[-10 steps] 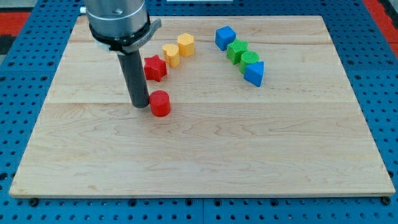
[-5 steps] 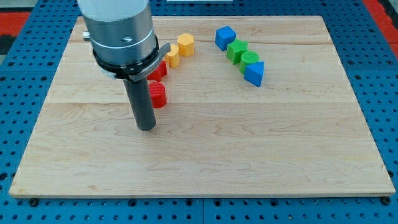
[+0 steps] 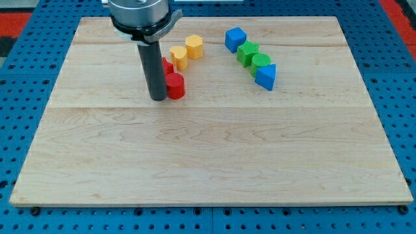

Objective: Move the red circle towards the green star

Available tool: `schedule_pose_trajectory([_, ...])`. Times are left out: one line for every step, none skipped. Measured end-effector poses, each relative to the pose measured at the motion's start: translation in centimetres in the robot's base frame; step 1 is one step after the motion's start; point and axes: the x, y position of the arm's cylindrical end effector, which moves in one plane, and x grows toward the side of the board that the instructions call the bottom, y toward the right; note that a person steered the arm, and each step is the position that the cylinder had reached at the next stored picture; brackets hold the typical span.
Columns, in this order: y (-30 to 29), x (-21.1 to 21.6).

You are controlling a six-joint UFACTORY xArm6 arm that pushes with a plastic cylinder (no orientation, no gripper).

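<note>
The red circle (image 3: pixel 175 86) lies on the wooden board left of centre, toward the view's top. My tip (image 3: pixel 158 98) touches its left side. A red star (image 3: pixel 167 66) sits just above the circle, mostly hidden behind the rod. The green star (image 3: pixel 247 52) is at the view's upper right, well to the right of the red circle, in a row with a green circle (image 3: pixel 260 63).
Two yellow blocks (image 3: pixel 179 57) (image 3: pixel 194 47) lie above and right of the red star. A blue cube (image 3: pixel 235 39) sits above the green star; a blue triangular block (image 3: pixel 266 77) ends the row below the green circle.
My tip swung below the red circle and came back up to its left side. The red circle moved up and right, ending close under the red star.
</note>
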Motion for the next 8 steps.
schedule_pose_trajectory([0.7,-0.9])
schedule_pose_trajectory([2.1,-1.0])
schedule_pose_trajectory([3.7,-1.0])
schedule_pose_trajectory([5.1,-1.0])
schedule_pose_trajectory([6.5,-2.0])
schedule_pose_trajectory([7.7,-3.9])
schedule_pose_trajectory([8.7,-4.9])
schedule_pose_trajectory([8.8,-4.9])
